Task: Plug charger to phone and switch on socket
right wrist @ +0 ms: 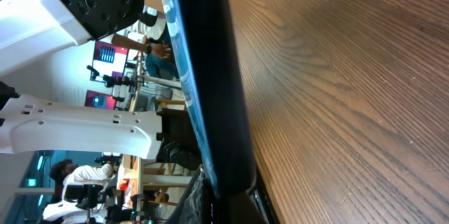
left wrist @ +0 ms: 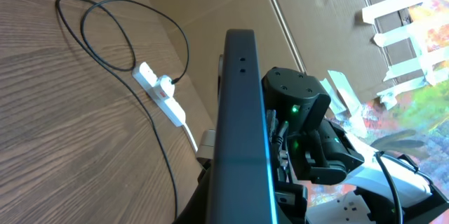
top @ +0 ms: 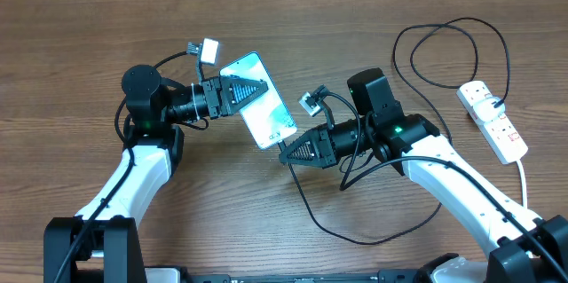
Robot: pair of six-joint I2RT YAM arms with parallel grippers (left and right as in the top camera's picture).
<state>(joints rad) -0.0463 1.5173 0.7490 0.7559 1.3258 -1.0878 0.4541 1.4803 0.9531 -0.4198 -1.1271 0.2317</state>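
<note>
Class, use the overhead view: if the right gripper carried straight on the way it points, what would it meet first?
Most likely the lower end of the phone, held by the left gripper; the right gripper points at it from close by, though height is unclear.

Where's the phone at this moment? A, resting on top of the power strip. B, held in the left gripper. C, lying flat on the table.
B: the left gripper is clamped on the phone, whose dark edge stands right in front of the left wrist camera, while the socket lies apart at the far right.
</note>
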